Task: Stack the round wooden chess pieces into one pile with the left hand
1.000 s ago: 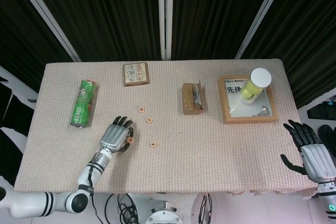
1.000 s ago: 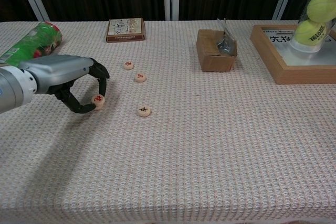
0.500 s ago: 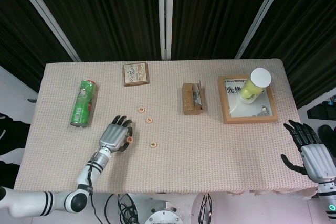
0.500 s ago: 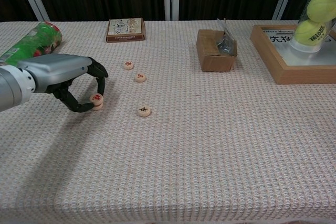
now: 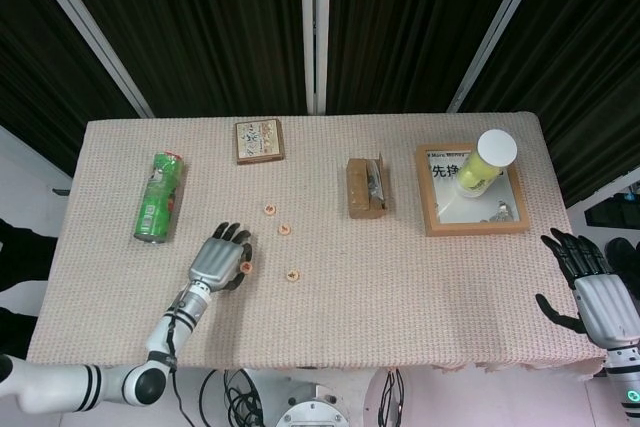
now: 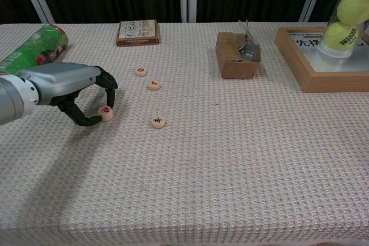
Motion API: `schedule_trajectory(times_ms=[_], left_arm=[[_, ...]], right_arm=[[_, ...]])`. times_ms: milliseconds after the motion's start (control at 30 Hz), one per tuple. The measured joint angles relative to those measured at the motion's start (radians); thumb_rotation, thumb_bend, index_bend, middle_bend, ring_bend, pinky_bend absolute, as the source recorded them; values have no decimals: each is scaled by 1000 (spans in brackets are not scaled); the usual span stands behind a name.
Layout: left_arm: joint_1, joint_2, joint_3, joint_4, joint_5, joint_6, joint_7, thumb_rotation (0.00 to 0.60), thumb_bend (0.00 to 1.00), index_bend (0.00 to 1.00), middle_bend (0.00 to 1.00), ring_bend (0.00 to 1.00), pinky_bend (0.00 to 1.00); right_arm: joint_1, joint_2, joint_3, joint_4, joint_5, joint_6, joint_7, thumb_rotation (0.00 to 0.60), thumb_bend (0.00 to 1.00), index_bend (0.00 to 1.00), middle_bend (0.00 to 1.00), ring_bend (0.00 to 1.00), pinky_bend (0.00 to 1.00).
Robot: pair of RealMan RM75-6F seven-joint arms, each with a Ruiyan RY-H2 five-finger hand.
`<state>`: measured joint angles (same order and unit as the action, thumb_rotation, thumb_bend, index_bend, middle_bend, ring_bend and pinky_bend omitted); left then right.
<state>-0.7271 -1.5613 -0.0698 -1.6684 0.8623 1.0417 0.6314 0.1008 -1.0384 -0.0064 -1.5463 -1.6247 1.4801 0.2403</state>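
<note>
Several round wooden chess pieces lie on the woven cloth left of centre. One piece (image 6: 105, 112) (image 5: 245, 266) sits between the thumb and a fingertip of my left hand (image 6: 69, 87) (image 5: 218, 259), which pinches it on top of another piece. Three more lie loose to the right: one piece (image 6: 158, 121) (image 5: 292, 274) closest, another (image 6: 154, 84) (image 5: 284, 229) further back, and the last (image 6: 141, 71) (image 5: 269, 209) behind that. My right hand (image 5: 595, 287) hangs off the table's right edge, fingers spread, holding nothing.
A green can (image 5: 158, 197) lies on its side at the left. A small printed box (image 5: 260, 140) sits at the back. A cardboard box (image 5: 366, 187) stands mid-table. At the right, a wooden frame (image 5: 431, 209) holds a tennis-ball tube (image 5: 483, 161).
My left hand has drawn slightly left with the piece pinched between thumb and fingertip. The loose pieces and the right hand have not moved.
</note>
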Motion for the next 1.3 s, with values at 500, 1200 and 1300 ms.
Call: schedule_trajectory(times_ms=[500,1200,1300], left_arm=[[-3,27,-9,-61,25,19,-7,600,349,367,125,0,0],[-155,-34,-189,114,-132,14,55,600,309,373,135,0,0],[-192,-71,-204,205,-177,-18,70,600,309,373,137,0,0]], right_arm=[[-1,1,2,-1,2,1,-2,600,275,0,0,0,0],[0,1,2,0,4,-3,2,600,275,0,0,0,0],[0,1,2,2,4,-3,8,600,275,0,0,0,0]])
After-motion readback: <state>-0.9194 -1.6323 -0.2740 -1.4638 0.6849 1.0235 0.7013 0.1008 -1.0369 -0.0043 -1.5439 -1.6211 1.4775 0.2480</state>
